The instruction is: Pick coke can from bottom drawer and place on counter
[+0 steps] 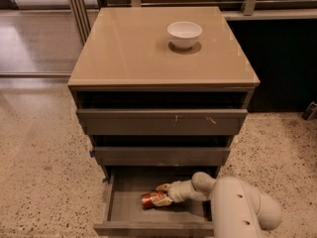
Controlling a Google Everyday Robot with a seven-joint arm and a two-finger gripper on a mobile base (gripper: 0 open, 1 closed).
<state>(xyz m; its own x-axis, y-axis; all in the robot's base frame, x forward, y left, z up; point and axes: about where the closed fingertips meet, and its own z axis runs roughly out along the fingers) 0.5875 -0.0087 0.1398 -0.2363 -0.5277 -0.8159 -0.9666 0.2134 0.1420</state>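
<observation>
Camera view: jaws in bottom drawer [127, 211]; at coke can [154, 200].

Gripper [166, 194] low, probably angled left.

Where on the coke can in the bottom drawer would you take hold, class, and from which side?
Probably across its round body near the middle, from its right end, at a slant. The coke can lies on its side in the bottom drawer, ends facing left and right, walls around it. The gripper sits at its right end.
</observation>
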